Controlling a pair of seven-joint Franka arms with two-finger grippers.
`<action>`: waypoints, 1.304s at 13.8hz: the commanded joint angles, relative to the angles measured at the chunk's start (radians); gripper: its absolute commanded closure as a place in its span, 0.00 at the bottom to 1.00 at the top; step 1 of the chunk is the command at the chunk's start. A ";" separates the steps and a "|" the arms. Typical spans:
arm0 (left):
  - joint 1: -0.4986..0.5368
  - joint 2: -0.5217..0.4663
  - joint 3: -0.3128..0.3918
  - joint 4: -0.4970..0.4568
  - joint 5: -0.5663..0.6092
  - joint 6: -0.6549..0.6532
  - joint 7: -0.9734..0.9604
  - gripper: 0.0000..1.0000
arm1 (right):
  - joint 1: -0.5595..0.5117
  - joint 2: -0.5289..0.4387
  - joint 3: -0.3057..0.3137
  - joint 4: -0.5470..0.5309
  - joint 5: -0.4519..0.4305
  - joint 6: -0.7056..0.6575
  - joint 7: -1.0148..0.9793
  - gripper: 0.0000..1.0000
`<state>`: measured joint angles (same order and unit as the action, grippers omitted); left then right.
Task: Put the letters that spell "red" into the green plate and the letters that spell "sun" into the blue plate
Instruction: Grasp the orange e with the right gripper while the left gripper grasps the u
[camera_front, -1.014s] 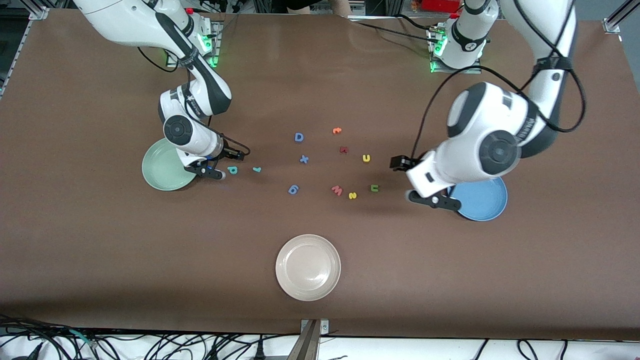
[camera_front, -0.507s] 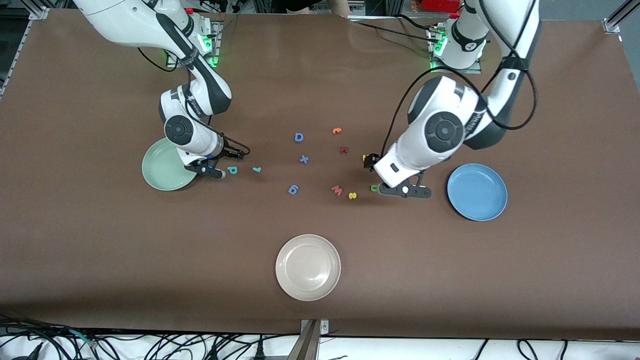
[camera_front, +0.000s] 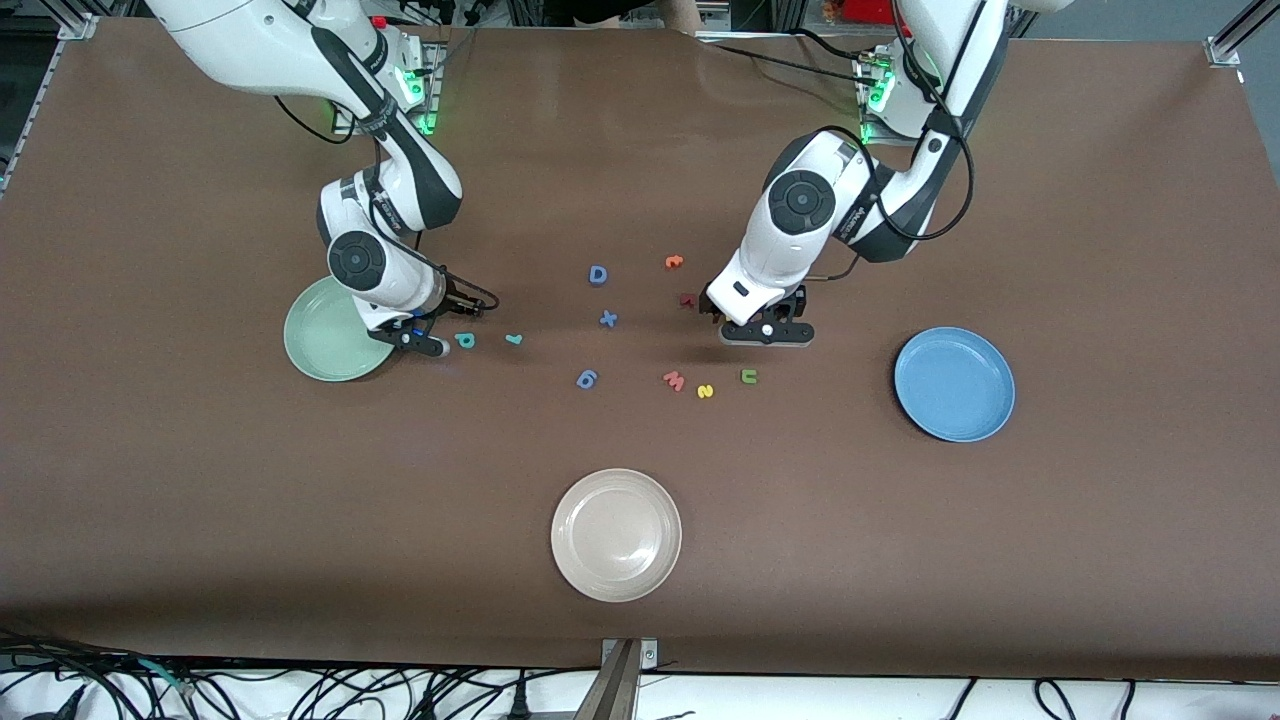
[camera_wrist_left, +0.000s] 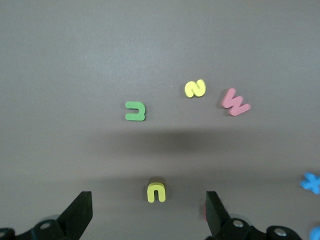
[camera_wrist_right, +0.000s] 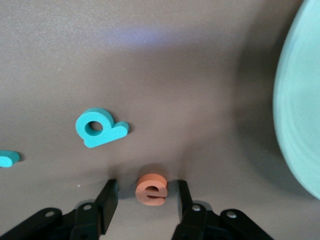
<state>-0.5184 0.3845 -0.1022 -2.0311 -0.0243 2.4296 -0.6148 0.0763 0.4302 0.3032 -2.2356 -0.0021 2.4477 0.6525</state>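
L arm swung over; yellow "u" (camera_wrist_left: 156, 192) between left pincer (camera_wrist_left: 150, 220) fingers.

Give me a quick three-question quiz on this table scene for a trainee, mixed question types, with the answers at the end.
1. True or false: the blue plate holds a letter.
2. Which letter lies between the open fingers of the right gripper? A) orange e B) teal d C) pink w
3. Fill in: the left gripper hangs open over the yellow ___.

Key: 1 false, the plate holds nothing. 2 A. 3 yellow u.
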 joint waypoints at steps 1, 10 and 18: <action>-0.003 -0.050 -0.005 -0.124 0.041 0.127 -0.065 0.00 | -0.012 -0.005 0.005 -0.018 0.019 0.007 -0.001 0.54; -0.023 0.039 -0.005 -0.144 0.138 0.212 -0.160 0.00 | -0.013 -0.021 0.004 -0.007 0.020 -0.036 0.029 0.85; -0.028 0.106 -0.005 -0.112 0.145 0.252 -0.163 0.01 | -0.013 -0.142 -0.087 0.191 0.010 -0.458 0.003 0.85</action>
<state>-0.5375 0.4746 -0.1093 -2.1668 0.0831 2.6774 -0.7456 0.0660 0.3066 0.2408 -2.0700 0.0055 2.0541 0.6696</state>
